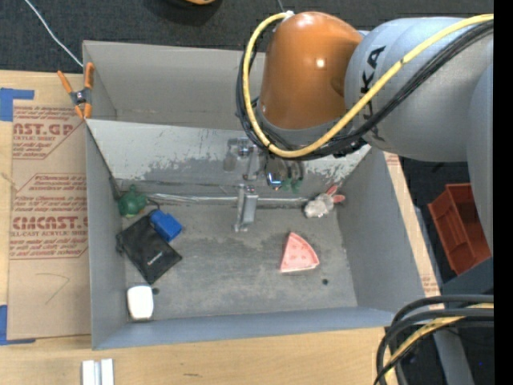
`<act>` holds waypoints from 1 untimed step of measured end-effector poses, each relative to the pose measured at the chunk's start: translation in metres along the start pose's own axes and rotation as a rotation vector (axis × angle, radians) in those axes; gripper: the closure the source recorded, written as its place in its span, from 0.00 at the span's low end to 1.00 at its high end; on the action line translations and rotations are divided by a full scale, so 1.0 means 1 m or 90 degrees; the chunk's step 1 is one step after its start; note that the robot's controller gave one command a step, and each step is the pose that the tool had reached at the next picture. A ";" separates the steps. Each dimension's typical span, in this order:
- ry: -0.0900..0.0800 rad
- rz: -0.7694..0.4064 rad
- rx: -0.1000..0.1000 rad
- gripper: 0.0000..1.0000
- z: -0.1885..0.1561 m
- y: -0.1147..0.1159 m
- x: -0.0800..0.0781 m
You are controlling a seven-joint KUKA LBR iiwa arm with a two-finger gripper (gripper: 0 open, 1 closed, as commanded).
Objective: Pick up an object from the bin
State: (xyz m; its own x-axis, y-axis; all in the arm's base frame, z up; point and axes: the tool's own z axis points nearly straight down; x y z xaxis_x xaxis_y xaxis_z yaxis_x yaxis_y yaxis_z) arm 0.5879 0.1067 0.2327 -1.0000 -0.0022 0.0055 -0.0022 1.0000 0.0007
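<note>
My gripper (244, 212) hangs below the arm's orange cover over the middle of the bin floor, near the back wall. It crosses a thin grey rod (192, 198) that lies left to right along the floor; whether it touches the rod is unclear. A pink wedge-shaped piece (298, 253) lies to the gripper's front right. A small white and red thing (321, 206) rests at the rod's right end.
At the left of the bin lie a green thing (130, 205), a blue block (166, 225) and a flat black square (148, 252). A white cube (140, 301) sits in the front left corner. The arm covers the bin's back right.
</note>
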 end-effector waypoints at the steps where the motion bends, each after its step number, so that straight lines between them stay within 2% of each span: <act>1: -0.005 0.002 -0.001 0.00 -0.005 -0.001 -0.001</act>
State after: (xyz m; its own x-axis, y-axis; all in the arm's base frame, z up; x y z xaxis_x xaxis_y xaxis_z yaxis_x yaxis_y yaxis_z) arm 0.5892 0.1059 0.2380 -1.0000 0.0003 -0.0025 0.0003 1.0000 0.0018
